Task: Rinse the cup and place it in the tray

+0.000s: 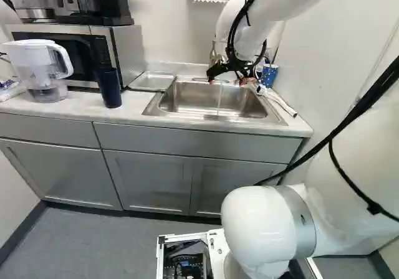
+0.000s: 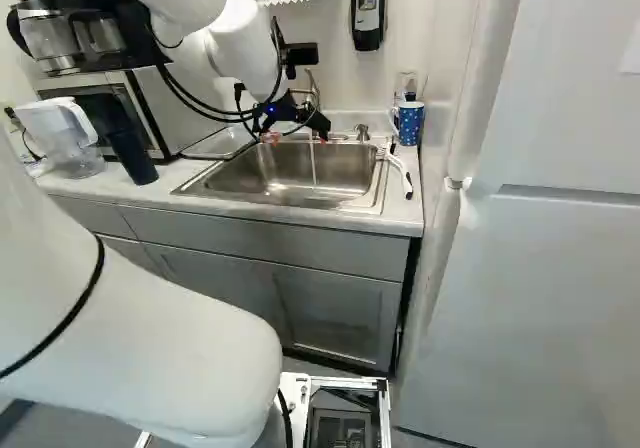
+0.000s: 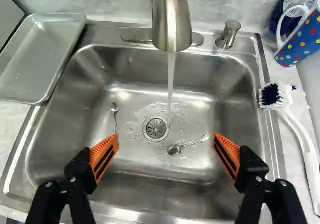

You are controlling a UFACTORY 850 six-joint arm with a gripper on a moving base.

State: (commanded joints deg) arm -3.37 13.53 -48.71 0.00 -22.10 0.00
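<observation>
In the right base view, the gripper point(image 2: 297, 138) is being held above the sink point(image 3: 150, 165), its fingers point(image 3: 105, 156) being spread wide apart. Water point(image 3: 170, 79) is being poured from the faucet point(image 3: 170, 19) near the drain point(image 3: 156, 128), where a spoon point(image 3: 175, 149) is being lit beside the stream; another utensil point(image 3: 115, 116) is being seen nearby. The dotted cup point(image 3: 302, 40) is being supported by the bench point(image 1: 134, 109) at the sink's right in the right base view, near a brush point(image 3: 284, 103). At the sink's opposite side, the metal tray point(image 3: 40, 56) is being borne, and a dark tumbler point(image 1: 109, 87) is being held upright by the bench.
</observation>
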